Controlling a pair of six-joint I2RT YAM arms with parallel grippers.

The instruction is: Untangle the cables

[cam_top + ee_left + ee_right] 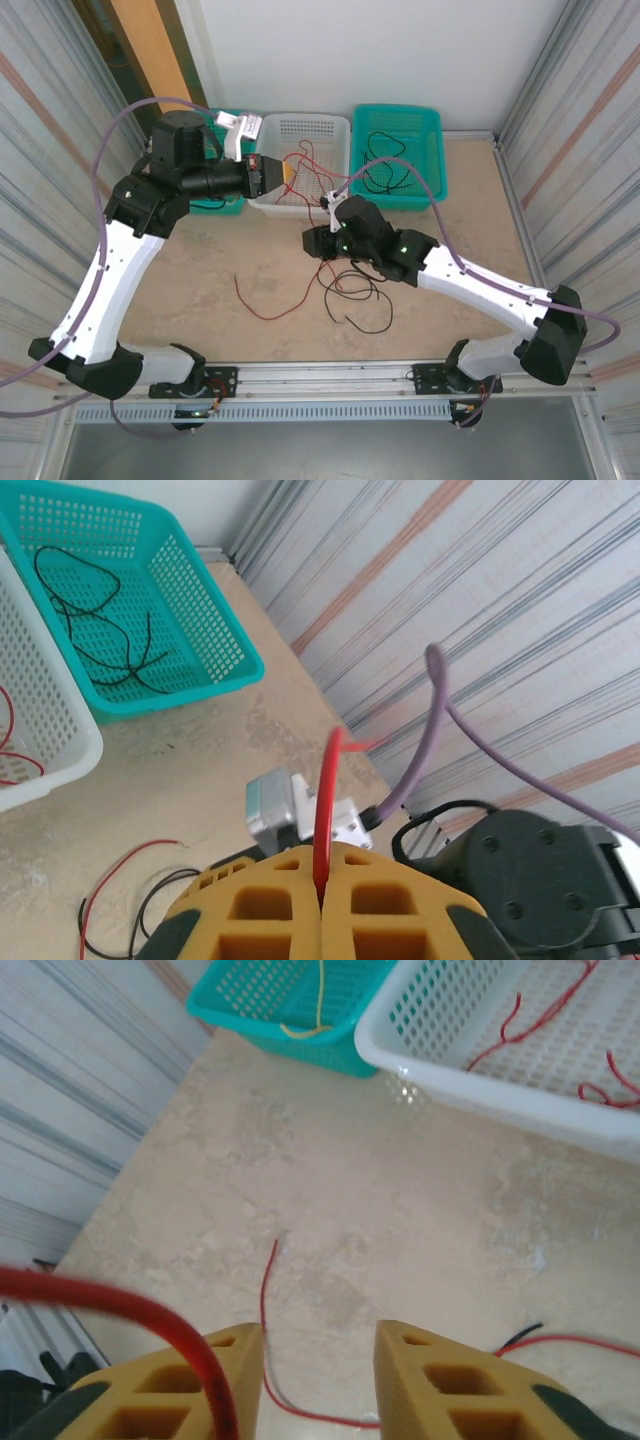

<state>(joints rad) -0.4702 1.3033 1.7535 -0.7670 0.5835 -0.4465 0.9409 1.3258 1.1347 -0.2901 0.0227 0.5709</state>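
Left end effector (321,885) clamped on red cable (327,800); right end effector (320,1350) apart, over table (400,1210).

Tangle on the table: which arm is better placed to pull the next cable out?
Right. The right gripper hangs low beside the tangle, jaws apart. The left gripper is shut on a red cable up by the white basket, so it's occupied and farther away.

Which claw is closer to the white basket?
Left. The left claw hangs at the white basket's left side, pinching a red cable. The right claw is over the table, in front of the basket.
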